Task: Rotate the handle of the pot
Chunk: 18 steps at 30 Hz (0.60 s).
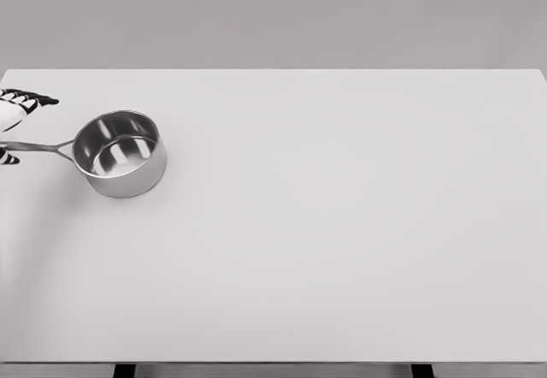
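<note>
Well, the pot (120,153) sits upright at the left of the frame on the white table (342,224), empty and shiny, its handle (38,147) running straight out toward the left edge. A hand (17,117) pokes in at that same edge, mostly cut off; since it comes in from the left, I take it for the left one. Dark-tipped fingers (38,101) reach out above the handle and another tip (7,158) shows just below it, so they look spread to either side of it, but whether they press on it I cannot tell. No right hand shows. My guess is the grasp is just being set; next the fingers must close firmly, then swing the handle round without tipping the pot
</note>
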Motion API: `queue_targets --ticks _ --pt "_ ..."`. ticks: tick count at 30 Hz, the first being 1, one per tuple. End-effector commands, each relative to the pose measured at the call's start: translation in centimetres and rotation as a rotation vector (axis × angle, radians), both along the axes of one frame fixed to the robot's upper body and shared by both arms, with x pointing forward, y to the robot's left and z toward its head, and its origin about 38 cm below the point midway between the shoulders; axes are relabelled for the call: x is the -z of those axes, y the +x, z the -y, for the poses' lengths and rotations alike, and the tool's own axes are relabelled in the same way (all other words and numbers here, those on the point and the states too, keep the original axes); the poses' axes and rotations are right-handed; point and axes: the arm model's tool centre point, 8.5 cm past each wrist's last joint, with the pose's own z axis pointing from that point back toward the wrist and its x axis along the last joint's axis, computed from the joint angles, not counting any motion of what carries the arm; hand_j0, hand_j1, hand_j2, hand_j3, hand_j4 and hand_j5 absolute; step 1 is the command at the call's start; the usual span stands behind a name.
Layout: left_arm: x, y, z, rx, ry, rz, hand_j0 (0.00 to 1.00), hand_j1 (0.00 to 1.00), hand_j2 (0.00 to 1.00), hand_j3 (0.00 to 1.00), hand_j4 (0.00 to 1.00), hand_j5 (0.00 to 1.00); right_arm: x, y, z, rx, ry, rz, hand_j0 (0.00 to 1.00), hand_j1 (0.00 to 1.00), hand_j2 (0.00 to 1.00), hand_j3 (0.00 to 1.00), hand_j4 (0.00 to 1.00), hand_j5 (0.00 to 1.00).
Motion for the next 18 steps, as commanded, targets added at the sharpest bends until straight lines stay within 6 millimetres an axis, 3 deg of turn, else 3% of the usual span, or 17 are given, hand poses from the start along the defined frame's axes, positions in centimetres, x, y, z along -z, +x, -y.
queue_targets --ticks 1,7,11,18 --pt "0.1 0.0 -0.1 -0.005 -0.006 -0.002 1.00 1.00 1.00 1.00 1.00 1.00 0.0 0.0 0.0 0.000 0.000 0.000 1.00 1.00 1.00 1.00 1.00 1.00" --pt "-0.2 -0.1 0.2 0.008 -0.014 0.009 1.00 1.00 1.00 1.00 1.00 1.00 0.0 0.0 0.0 0.000 0.000 0.000 1.00 1.00 1.00 1.00 1.00 1.00" --pt "-1.1 -0.5 1.5 0.050 -0.039 0.049 1.00 1.00 1.00 1.00 1.00 1.00 0.0 0.0 0.0 0.000 0.000 0.000 1.00 1.00 1.00 1.00 1.00 1.00" --pt "-3.1 -3.4 3.1 0.163 -0.152 0.099 1.00 1.00 1.00 1.00 1.00 1.00 0.0 0.0 0.0 0.000 0.000 0.000 1.00 1.00 1.00 1.00 1.00 1.00"
